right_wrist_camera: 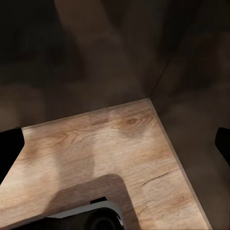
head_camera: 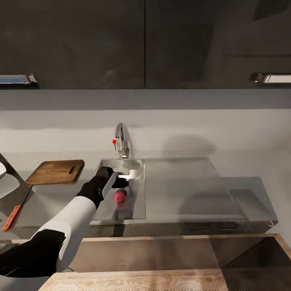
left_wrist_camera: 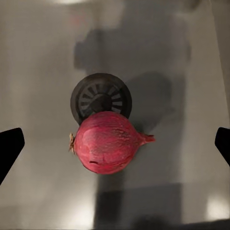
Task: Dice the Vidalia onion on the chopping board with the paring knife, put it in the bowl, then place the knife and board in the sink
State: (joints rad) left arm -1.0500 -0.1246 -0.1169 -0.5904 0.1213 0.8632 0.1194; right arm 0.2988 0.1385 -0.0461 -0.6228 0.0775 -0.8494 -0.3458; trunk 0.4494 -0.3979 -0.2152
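left gripper (left_wrist_camera: 115,143) hanging spread over round pinkish-red Vidalia onion (left_wrist_camera: 108,142) | onion lying centred between jaws on steel sink (head_camera: 135,202) floor beside drain (left_wrist_camera: 101,98) | right gripper (right_wrist_camera: 115,143) hanging spread over wooden floor (right_wrist_camera: 100,143), far off

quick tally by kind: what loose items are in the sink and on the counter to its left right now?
Vidalia onion: 1, in the sink, beside the drain
chopping board: 1, on the countertop
paring knife: 1, on the countertop
bowl: 1, only its edge visible
Total: 4
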